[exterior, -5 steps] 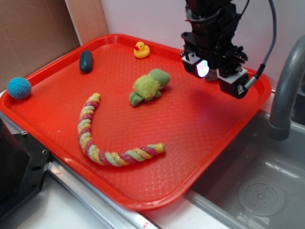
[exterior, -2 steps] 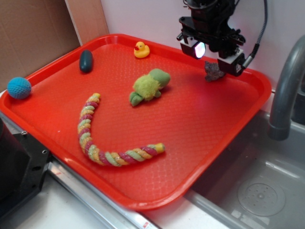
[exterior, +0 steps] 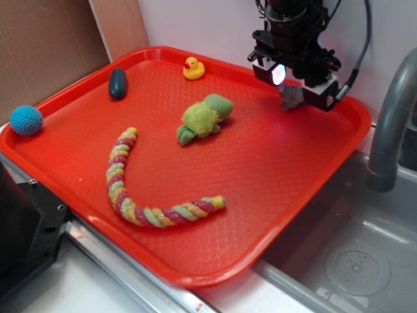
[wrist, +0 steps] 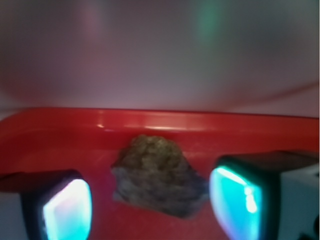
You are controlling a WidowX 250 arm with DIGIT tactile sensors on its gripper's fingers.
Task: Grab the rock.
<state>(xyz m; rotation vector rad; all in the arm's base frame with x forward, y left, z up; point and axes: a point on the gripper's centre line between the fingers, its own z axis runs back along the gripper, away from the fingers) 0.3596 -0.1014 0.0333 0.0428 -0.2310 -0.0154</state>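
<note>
We hover our gripper (wrist: 150,207) over the rock (wrist: 159,175) with the fingers spread wide, one lit pad on each side and neither touching the stone; the rock lies on the red tray (exterior: 273,195) at its far right corner, just inside the raised rim (wrist: 160,122).

The main risk, as we judge it, is the rim: the stone sits so near it that a finger coming down could catch the tray edge, or a closing pad could push the rock against the wall and tip it rather than pinch it; its jagged, lumpy faces also offer poor flat contact, so it may twist or squirt out if we close off-centre.

In the wrist view the rock's long axis runs roughly across the frame, from finger to finger and slightly downward to the right; its narrower, peaked end rises toward the rim, while the broader lower edge faces us.
</note>
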